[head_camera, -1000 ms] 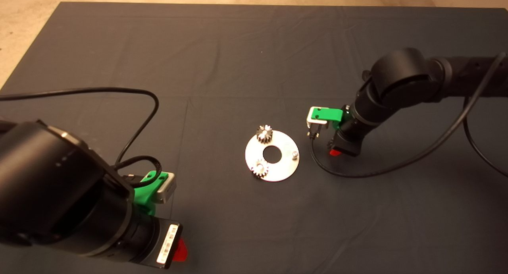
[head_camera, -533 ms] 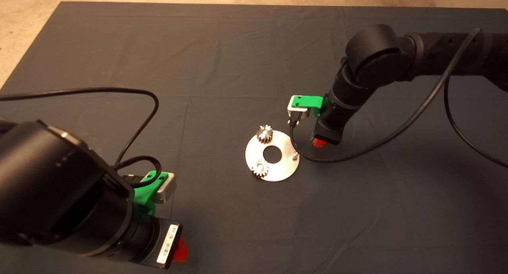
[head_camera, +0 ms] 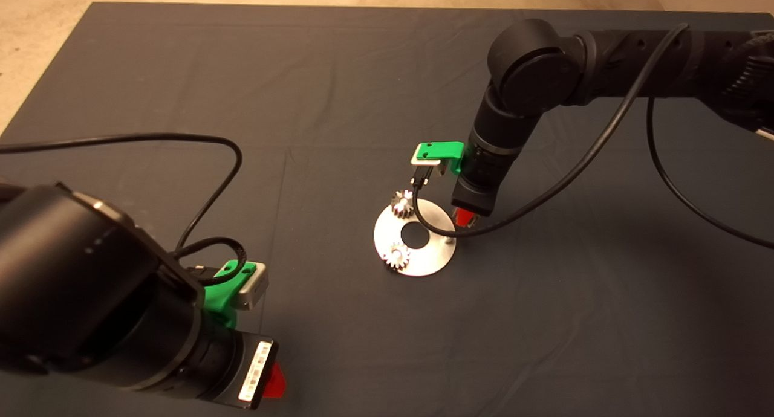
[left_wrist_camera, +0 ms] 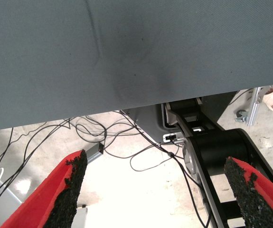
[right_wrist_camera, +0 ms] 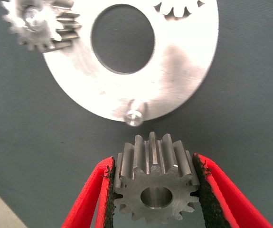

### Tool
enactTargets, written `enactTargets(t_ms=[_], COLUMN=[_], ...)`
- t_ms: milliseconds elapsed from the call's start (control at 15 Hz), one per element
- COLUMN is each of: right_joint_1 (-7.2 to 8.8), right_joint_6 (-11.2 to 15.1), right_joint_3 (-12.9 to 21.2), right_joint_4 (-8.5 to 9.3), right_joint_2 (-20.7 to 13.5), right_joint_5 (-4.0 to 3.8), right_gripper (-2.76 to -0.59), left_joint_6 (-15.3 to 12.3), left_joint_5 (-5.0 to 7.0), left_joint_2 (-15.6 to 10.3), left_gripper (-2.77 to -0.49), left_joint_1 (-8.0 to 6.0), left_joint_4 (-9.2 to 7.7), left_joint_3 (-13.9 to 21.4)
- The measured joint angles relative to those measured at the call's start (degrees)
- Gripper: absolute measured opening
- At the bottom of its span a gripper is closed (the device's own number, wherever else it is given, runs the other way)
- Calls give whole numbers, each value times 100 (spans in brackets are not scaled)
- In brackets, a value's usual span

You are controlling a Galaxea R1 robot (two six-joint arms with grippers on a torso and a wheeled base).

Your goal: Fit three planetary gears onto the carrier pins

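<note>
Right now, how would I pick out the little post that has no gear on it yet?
Find the shiny metal disc in the middle of the dark mat. Three studs stand around its centre hole; two already wear gears. The bare pin is the one at the rim nearest the right gripper, which holds a third gear close to it.

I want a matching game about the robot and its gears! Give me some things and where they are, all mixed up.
Things:
1. third gear
2. bare pin
3. left end effector
4. disc

Places or states:
A. parked at the mat's lower left
B. lying flat, two gears on it
C. clamped in the right end effector
D. empty, near the held gear

Pairs: 1-C, 2-D, 3-A, 4-B
</note>
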Motion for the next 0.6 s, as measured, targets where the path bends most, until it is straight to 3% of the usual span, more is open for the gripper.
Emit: enactTargets(t_ms=[600], right_joint_1=[0], right_joint_6=[-5], right_joint_3=[82], right_joint_4=[36], right_joint_2=[221], right_joint_5=[-2], right_gripper=[-236], left_joint_6=[-2], left_joint_5=[0], left_joint_2=[-2], left_gripper=[-122], left_joint_1=[0], left_joint_4=[-88], left_joint_3=[2])
